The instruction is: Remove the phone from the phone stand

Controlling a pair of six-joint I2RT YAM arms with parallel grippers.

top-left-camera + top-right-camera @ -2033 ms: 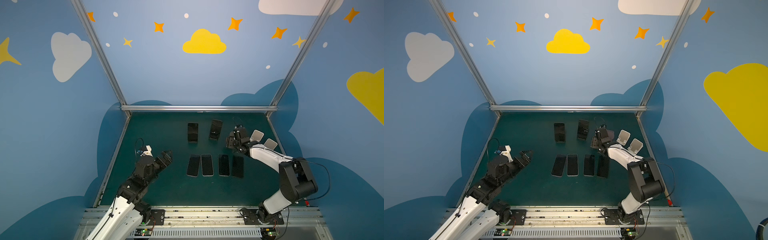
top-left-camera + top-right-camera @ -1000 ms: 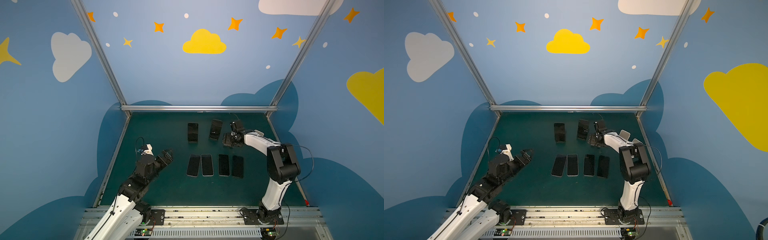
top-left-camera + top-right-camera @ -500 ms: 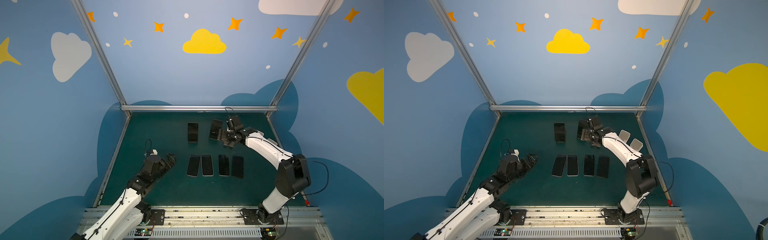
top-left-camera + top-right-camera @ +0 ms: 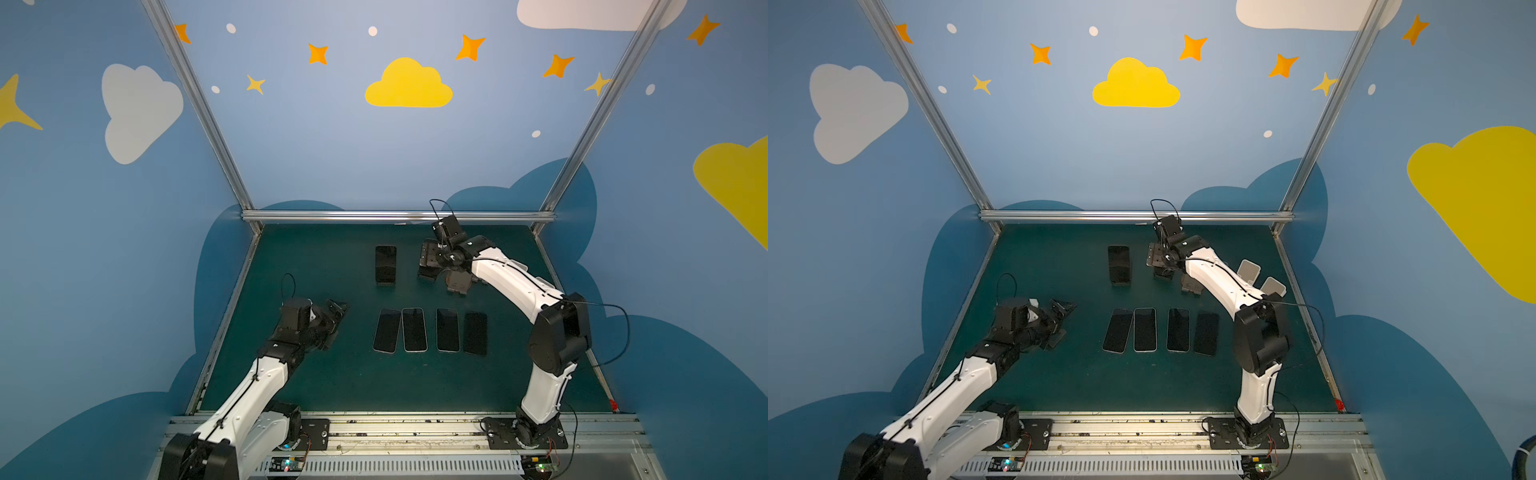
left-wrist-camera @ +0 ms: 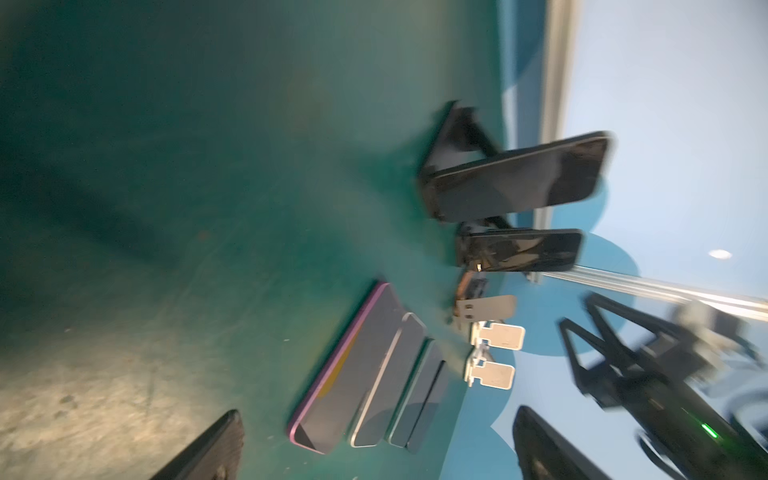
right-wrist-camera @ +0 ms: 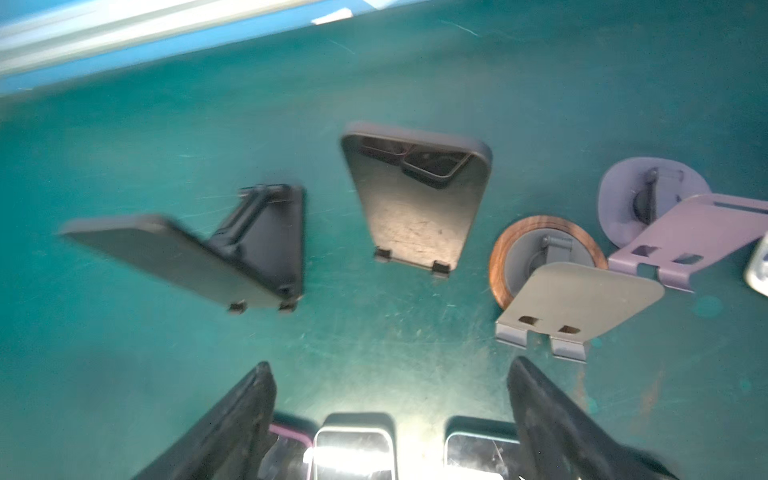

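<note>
Two dark phones lean on black phone stands at the back of the green mat. One phone (image 4: 385, 266) (image 4: 1119, 266) stands left of my right gripper. The other phone (image 6: 415, 208) on its stand (image 6: 439, 266) sits just ahead of my right gripper (image 4: 431, 261) (image 6: 390, 415), which hovers over it, open and holding nothing. In the right wrist view the left phone (image 6: 166, 253) tilts on its folding stand (image 6: 270, 232). My left gripper (image 4: 336, 316) (image 5: 378, 436) is open and empty, low over the mat, left of the flat phones.
Several phones (image 4: 415, 330) (image 5: 361, 374) lie flat in a row mid-mat. Empty stands sit at the right: a wood-ringed one (image 6: 573, 299), a purple one (image 6: 685, 237), and pale ones (image 4: 1249, 270) (image 4: 1273, 286). Frame rails (image 4: 395, 216) bound the mat.
My right arm swung left from the empty stands to hover over the right-hand phone on its stand. My left arm kept its gripper about where it was, left of the flat phones. Both grippers stayed open.
</note>
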